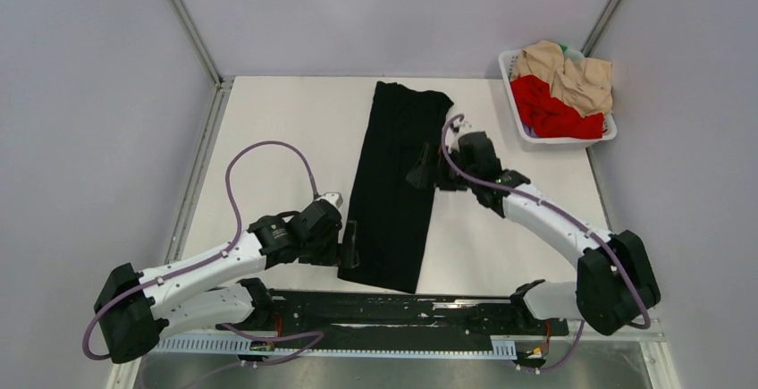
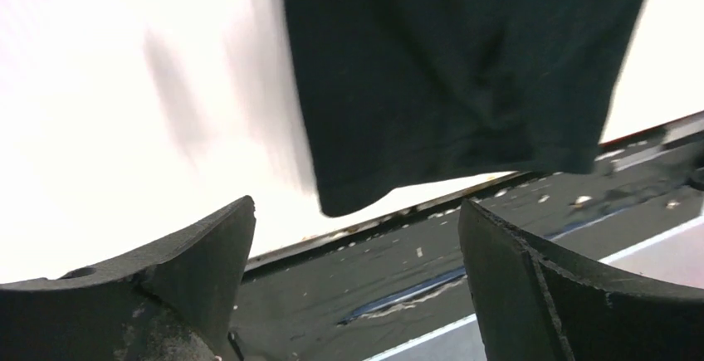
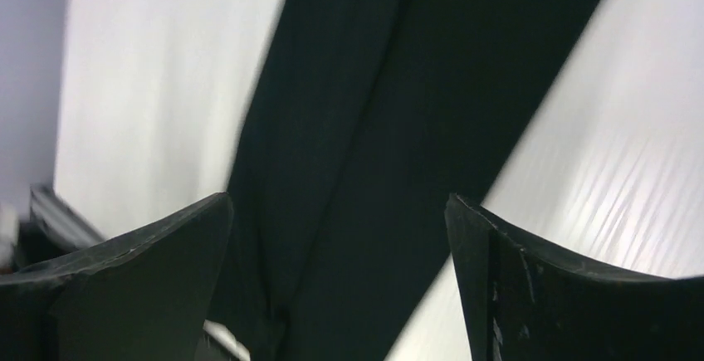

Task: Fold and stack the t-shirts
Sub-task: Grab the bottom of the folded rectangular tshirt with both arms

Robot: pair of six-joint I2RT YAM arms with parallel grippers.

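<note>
The black t-shirt [image 1: 393, 183] is laid flat on the surface [image 1: 286, 130] as 1 narrow strip, with its long axis running from the far side toward the arm bases. The left hand [image 1: 347, 244] is spread open, empty, just beside the near left corner. The right hand [image 1: 425, 174] is likewise open at the right edge, farther up. The near end, judged the part to be folded over, is nearer the left hand.

Several t-shirts, among them one black t-shirt [image 1: 393, 183], one red t-shirt [image 1: 550, 110] and one beige t-shirt [image 1: 576, 74]. One white plastic basket [image 1: 561, 139]. Two robot arms: left arm [image 1: 206, 268], right arm [image 1: 554, 219].
</note>
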